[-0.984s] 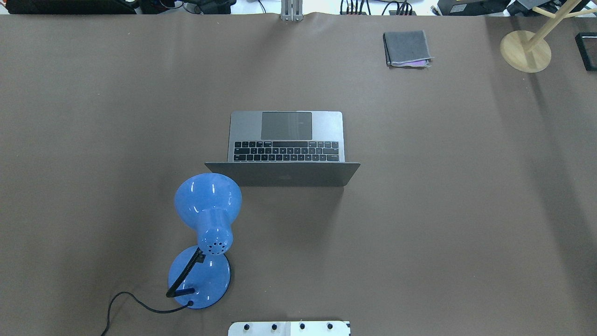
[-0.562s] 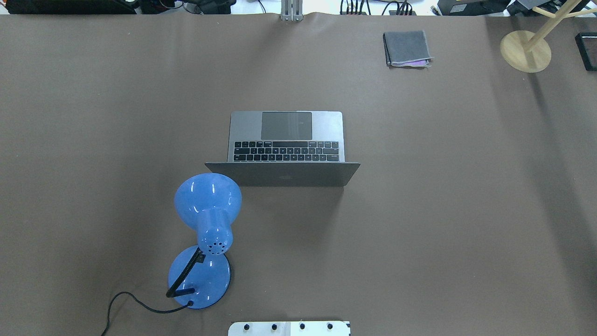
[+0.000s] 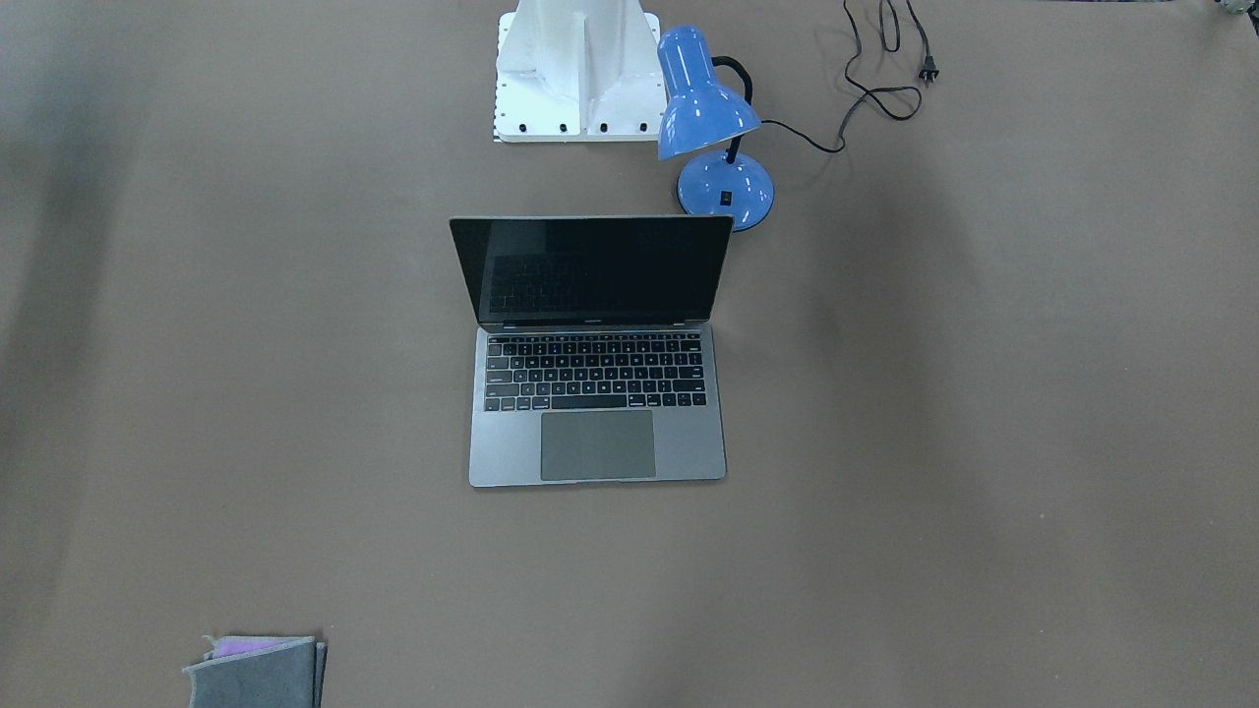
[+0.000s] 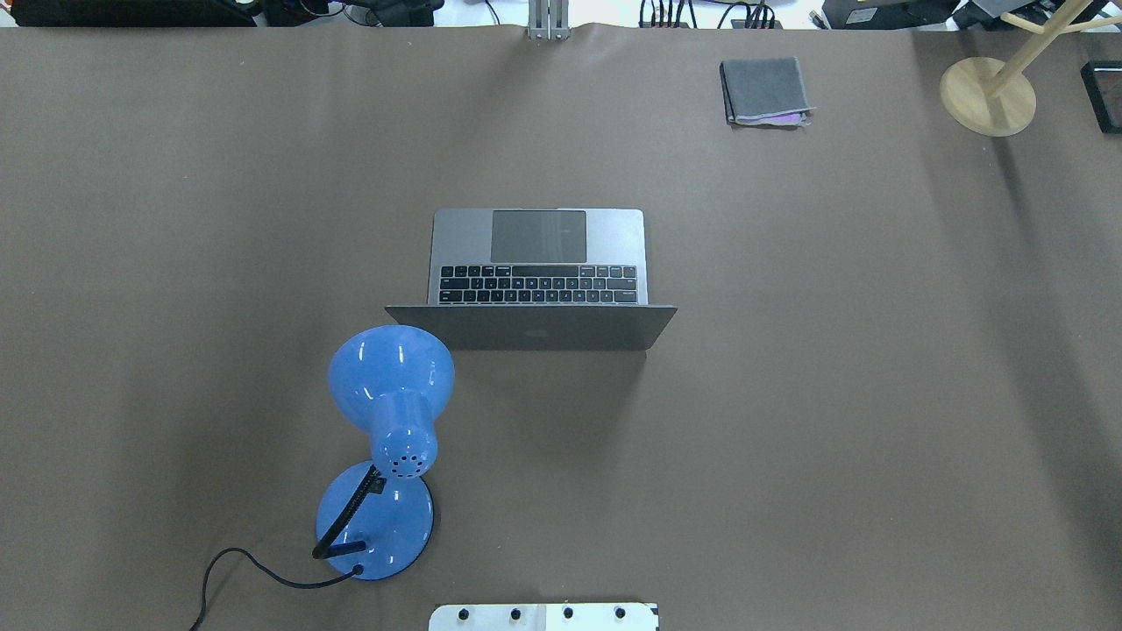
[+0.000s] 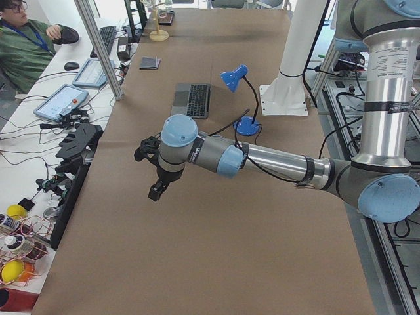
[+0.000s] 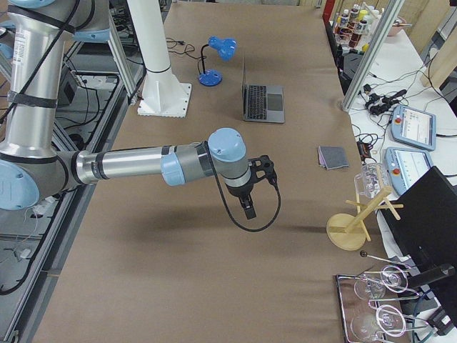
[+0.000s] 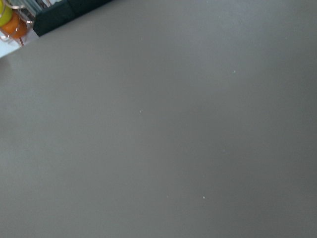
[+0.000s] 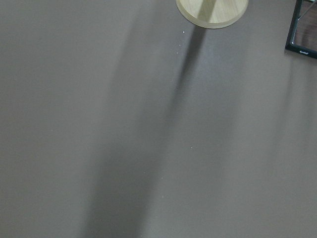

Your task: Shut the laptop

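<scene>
Slim grey-silver metal laptop (image 4: 622, 241): unmoved this past second, lid up | left gripper (image 5: 156, 189), right gripper (image 6: 248, 209): well apart from it, opening cannot be told | closing not begun

Both arms are silver-grey metal tubes linked by rounded joints with pale blue caps. The left arm (image 5: 275, 161) and the right arm (image 6: 128, 163) each end in a black gripper. A black cable (image 6: 251, 230) loops under the right wrist. The white pedestal (image 3: 577, 59) stands on a plate showing 4 dark bolts.
</scene>
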`<state>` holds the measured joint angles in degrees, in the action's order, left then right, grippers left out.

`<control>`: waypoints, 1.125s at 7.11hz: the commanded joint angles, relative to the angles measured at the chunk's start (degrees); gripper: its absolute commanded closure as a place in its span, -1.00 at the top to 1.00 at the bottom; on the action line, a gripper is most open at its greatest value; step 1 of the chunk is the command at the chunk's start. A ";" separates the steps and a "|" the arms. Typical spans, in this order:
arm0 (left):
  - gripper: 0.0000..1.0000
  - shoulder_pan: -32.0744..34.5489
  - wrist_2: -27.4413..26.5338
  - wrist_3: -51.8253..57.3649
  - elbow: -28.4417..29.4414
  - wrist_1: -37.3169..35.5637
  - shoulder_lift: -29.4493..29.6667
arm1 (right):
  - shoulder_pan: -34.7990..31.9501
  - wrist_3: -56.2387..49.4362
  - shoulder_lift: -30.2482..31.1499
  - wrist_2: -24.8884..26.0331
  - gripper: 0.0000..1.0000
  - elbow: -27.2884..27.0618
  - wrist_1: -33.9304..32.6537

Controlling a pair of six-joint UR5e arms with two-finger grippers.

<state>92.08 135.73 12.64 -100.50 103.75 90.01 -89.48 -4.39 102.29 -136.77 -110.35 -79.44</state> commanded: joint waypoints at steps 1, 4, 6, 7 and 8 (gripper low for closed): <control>0.97 -0.24 2.67 -0.60 0.74 3.03 -0.18 | 0.70 8.72 -0.07 -4.37 0.99 -1.44 2.34; 0.97 -8.82 4.90 -17.12 -0.05 10.29 0.69 | 12.26 32.44 -0.07 -1.33 0.99 -2.50 16.21; 0.97 -13.83 5.16 -29.38 -0.57 15.25 0.69 | 22.45 49.57 -0.25 6.91 0.99 -7.04 18.80; 0.97 -17.17 5.07 -34.56 -2.40 15.26 0.78 | 26.94 56.70 -0.16 10.00 0.96 -9.68 18.71; 0.96 -20.59 5.16 -40.44 -4.77 15.26 0.78 | 30.81 61.99 -0.16 11.86 0.91 -12.06 18.71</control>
<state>75.58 140.82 -20.78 -102.84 118.70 90.75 -63.94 49.83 102.10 -128.00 -119.32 -60.89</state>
